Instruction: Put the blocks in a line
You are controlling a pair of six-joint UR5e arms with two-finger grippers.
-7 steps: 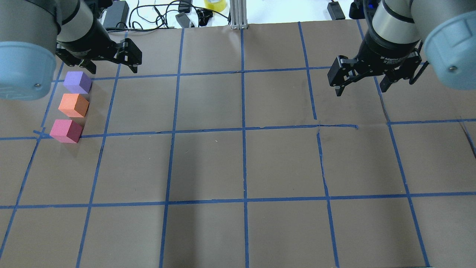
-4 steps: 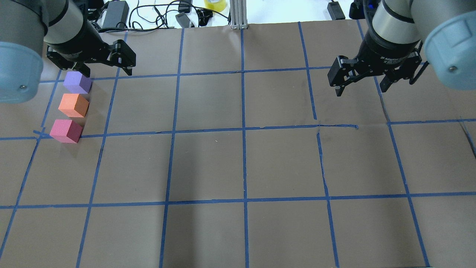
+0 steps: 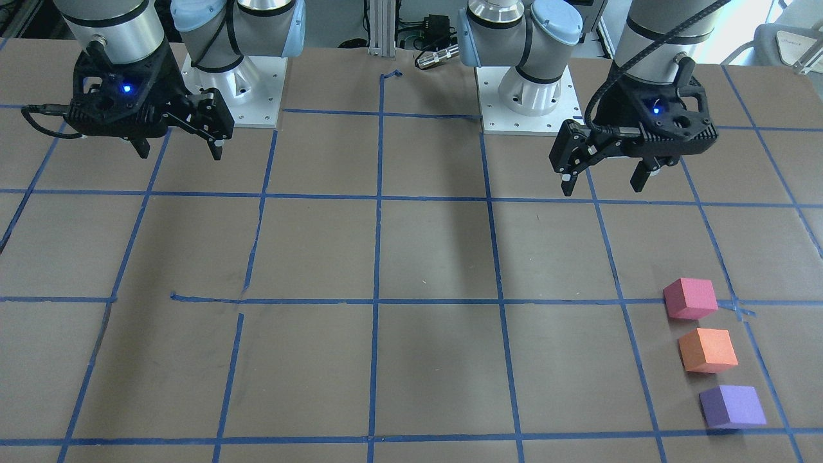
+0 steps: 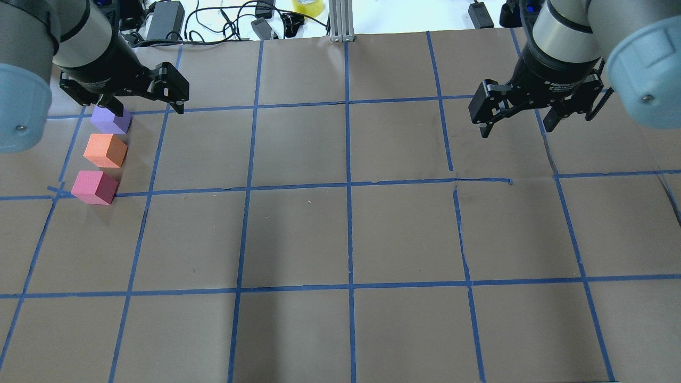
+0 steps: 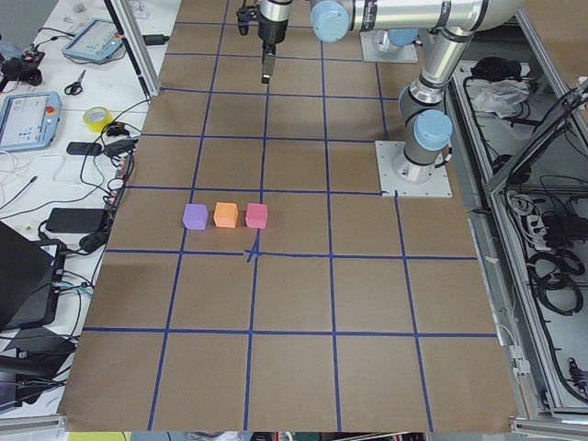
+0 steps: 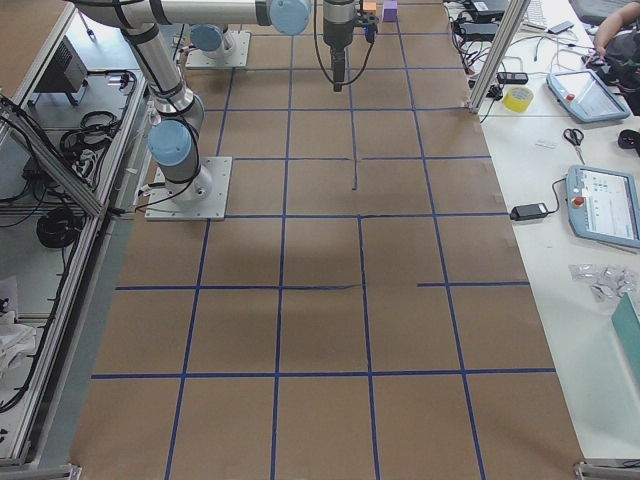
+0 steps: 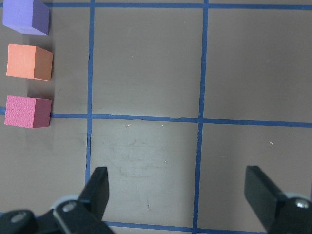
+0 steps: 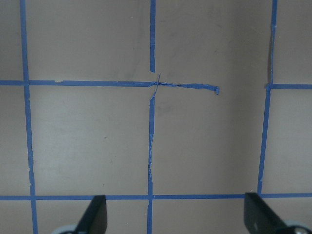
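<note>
Three foam blocks lie in a short straight row on the brown table at my left: purple [image 4: 111,122], orange [image 4: 105,150] and pinkish-red [image 4: 94,187]. They also show in the front view as pinkish-red [image 3: 690,298], orange [image 3: 707,350] and purple [image 3: 732,406], and in the left wrist view as purple [image 7: 27,17], orange [image 7: 29,62] and pinkish-red [image 7: 28,111]. My left gripper [image 4: 151,109] is open and empty. It hangs well above the table, apart from the row [image 3: 602,188]. My right gripper [image 4: 515,130] is open and empty, raised over the far right [image 3: 180,154].
Blue tape lines [image 4: 348,183] divide the table into squares. Beyond the far edge lie cables and a power brick [image 4: 166,18], a yellow tape roll [image 4: 307,6] and an aluminium post [image 4: 340,21]. The arm bases [image 3: 235,83] stand at the robot's side of the table.
My left gripper has drifted left in the overhead view, and one finger now overlaps the purple block's far corner in the image. The blocks and my right gripper have not moved.
</note>
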